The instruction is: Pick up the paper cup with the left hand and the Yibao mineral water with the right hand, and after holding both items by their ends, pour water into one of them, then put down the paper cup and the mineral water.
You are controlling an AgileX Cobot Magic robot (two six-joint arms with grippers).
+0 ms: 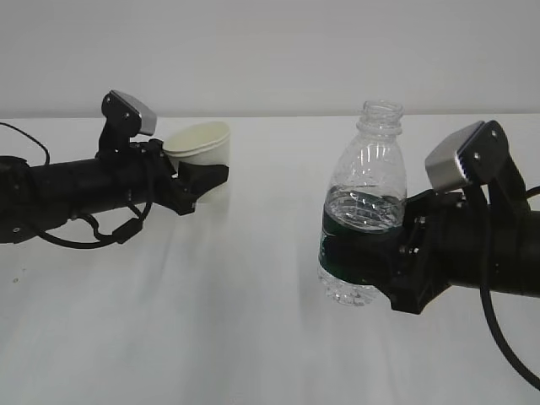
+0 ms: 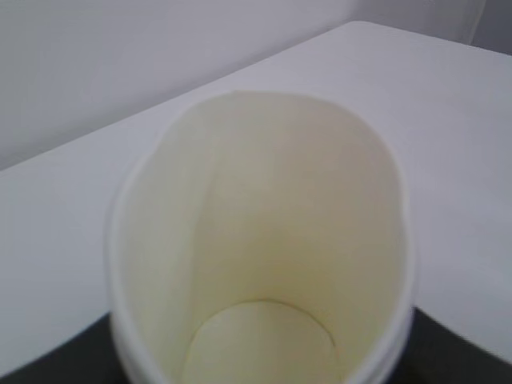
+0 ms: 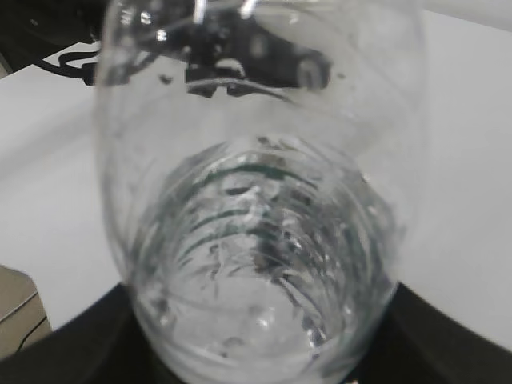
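Observation:
The white paper cup (image 1: 202, 145) is held off the table by my left gripper (image 1: 199, 179), which is shut on its lower part; the cup tilts with its mouth up and to the left. In the left wrist view the cup (image 2: 264, 240) fills the frame, its cream inside empty. The Yibao mineral water (image 1: 363, 207), a clear uncapped bottle with a dark green label, is held by my right gripper (image 1: 396, 261), shut on its lower half. It stands nearly upright, above the table, about half full. In the right wrist view the bottle (image 3: 260, 224) hides the fingers.
The white table (image 1: 253, 337) lies under both arms, with a pale wall behind. A wide gap separates the cup and the bottle. A black cable (image 1: 17, 139) loops at the far left.

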